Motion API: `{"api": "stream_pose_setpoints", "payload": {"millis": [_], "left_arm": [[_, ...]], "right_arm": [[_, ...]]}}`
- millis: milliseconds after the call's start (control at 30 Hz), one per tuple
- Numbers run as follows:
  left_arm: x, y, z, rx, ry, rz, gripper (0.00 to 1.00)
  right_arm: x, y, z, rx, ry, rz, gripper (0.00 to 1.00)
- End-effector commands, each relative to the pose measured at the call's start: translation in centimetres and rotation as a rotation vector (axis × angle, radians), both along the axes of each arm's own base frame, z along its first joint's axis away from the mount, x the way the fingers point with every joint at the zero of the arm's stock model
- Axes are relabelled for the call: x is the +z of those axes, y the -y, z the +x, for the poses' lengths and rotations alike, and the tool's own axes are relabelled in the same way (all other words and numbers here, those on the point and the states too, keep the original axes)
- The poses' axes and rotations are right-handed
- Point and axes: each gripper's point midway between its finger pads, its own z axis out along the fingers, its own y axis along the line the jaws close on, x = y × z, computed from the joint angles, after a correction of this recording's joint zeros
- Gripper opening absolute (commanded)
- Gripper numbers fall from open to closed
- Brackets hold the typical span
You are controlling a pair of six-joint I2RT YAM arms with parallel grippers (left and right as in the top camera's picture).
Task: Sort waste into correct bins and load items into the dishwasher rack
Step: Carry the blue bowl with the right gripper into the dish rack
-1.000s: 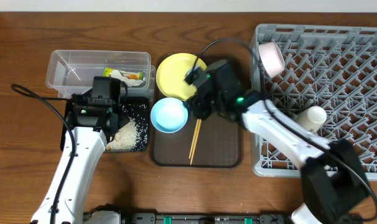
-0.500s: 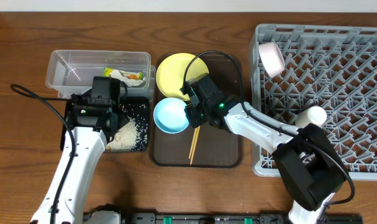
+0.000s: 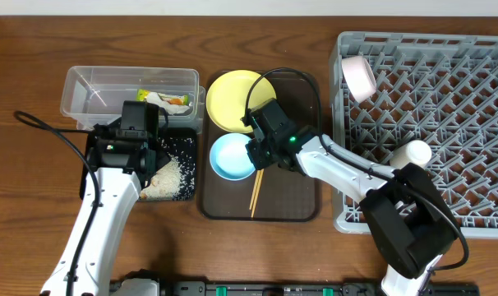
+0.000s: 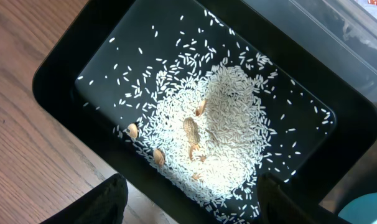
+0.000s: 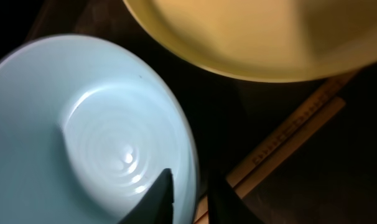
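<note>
The clear tub [image 3: 130, 90] at far left holds the snack wrapper [image 3: 168, 100]. Just below it, the left gripper [image 4: 191, 198] hangs over the black tray [image 4: 58, 74] with its jaws wide apart and nothing between them; the rice [image 4: 229, 124] lies heaped inside.

On the brown serving tray [image 3: 302, 197], the light blue bowl [image 3: 231, 156] sits just below the yellow plate [image 3: 232, 99]. The right gripper [image 5: 195, 200] is nearly closed across the bowl's right rim, one finger inside, one outside. It appears to pinch the rim, though the dark wrist view hides pad contact.

Treat the bowl as rigid, smooth and slippery: a rim hold will let it swing. The chopsticks [image 3: 255, 185] lie just beside the outer finger. Lift clear of the plate edge, then carry right to the dishwasher rack [image 3: 446, 140], which has open floor below the white cup [image 3: 413, 154].
</note>
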Motion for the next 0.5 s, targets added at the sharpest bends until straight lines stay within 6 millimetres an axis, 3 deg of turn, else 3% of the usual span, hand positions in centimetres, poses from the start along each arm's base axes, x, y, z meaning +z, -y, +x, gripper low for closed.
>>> {"api": "stream_pose_setpoints", "payload": {"millis": [0, 33, 133, 233, 367, 467], "left_arm": [[-0.2, -0.4, -0.3, 0.020, -0.007, 0.012, 0.69], [-0.2, -0.3, -0.3, 0.019, -0.006, 0.008, 0.69], [-0.2, -0.3, -0.3, 0.018, -0.007, 0.005, 0.69], [-0.2, -0.3, -0.3, 0.018, -0.007, 0.005, 0.69], [-0.2, -0.3, -0.3, 0.018, -0.007, 0.005, 0.69], [-0.2, -0.3, -0.3, 0.018, -0.007, 0.005, 0.69]], "right_arm": [[-0.2, -0.2, -0.3, -0.002, -0.009, -0.002, 0.07], [-0.2, -0.2, -0.3, -0.002, -0.008, -0.001, 0.01], [0.3, -0.1, 0.1, -0.008, 0.008, 0.001, 0.01], [2.4, 0.7, 1.6, -0.043, 0.071, 0.006, 0.01], [8.4, 3.3, 4.8, -0.096, 0.242, 0.015, 0.01], [13.9, 7.3, 7.4, -0.175, 0.418, -0.025, 0.01]]}}
